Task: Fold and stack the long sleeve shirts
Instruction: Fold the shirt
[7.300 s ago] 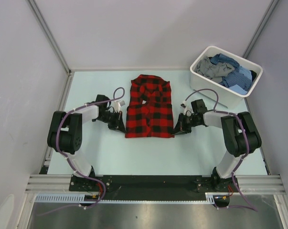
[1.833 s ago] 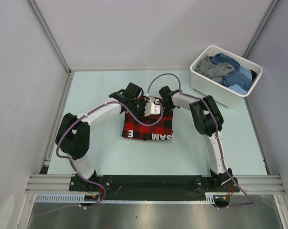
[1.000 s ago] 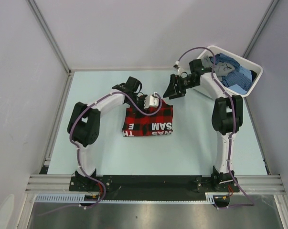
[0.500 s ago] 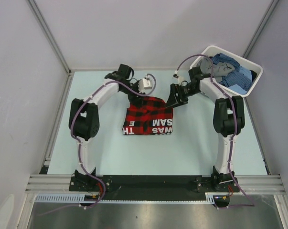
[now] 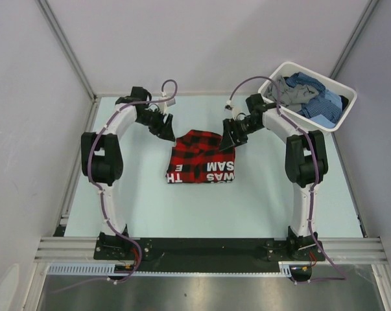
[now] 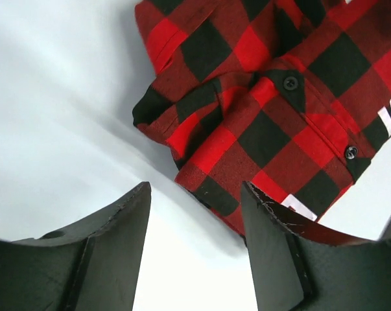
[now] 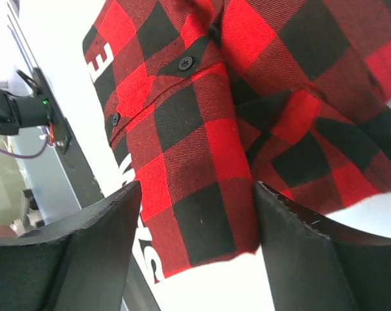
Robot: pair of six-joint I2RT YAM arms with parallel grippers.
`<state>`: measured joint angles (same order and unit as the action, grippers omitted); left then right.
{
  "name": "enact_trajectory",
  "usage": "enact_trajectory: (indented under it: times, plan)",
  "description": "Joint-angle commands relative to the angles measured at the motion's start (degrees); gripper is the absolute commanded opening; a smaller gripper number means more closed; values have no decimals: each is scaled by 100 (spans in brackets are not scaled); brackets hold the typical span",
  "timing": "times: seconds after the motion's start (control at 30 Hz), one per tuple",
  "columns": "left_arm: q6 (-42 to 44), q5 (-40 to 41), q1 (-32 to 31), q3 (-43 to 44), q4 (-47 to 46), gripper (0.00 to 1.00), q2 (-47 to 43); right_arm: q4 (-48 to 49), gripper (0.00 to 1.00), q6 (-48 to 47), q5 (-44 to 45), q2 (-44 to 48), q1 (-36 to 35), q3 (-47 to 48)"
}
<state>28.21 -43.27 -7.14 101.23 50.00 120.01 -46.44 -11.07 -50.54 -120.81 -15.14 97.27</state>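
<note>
The red-and-black check long sleeve shirt (image 5: 201, 159) lies folded in a compact rectangle mid-table, white lettering along its near edge. My left gripper (image 5: 167, 131) hangs open just off its far left corner; in the left wrist view the shirt's corner shows between the left gripper's (image 6: 195, 259) dark fingers, the rest of the shirt (image 6: 260, 110) beyond them. My right gripper (image 5: 229, 140) is open over the far right corner. In the right wrist view the shirt's (image 7: 201, 162) edge runs between the right gripper's (image 7: 195, 259) spread fingers, untouched. More long sleeve shirts, blue check (image 5: 321, 107) and grey (image 5: 287, 94), lie bunched in the tub.
The white plastic tub (image 5: 281, 118) stands at the far right corner, close behind my right arm. Pale walls and metal rails close the table (image 5: 150, 201) at the back and sides. Both arms' cables loop above the shirt's far edge.
The shirt was folded in half. My left gripper opened, let go of it and drew back to the far left. My right gripper rose and moved to the shirt's far right corner.
</note>
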Motion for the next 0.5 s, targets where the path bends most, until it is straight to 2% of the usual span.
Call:
enact_trajectory:
  times: [0.0, 0.1, 0.27, 0.47]
  plan:
    - [-868, -428, 125, -86, -78, 64, 286, -15, 70, -299, 238, 243, -16, -59]
    - [-1010, -577, 125, -191, -95, 63, 400, -85, 66, -361, 238, 260, -16, -121]
    - [-1080, -560, 125, -481, -183, 62, 410, -103, 52, -378, 273, 260, 11, -147]
    - [-1239, -771, 125, -561, -262, 58, 506, -243, 52, -431, 352, 190, 89, -42]
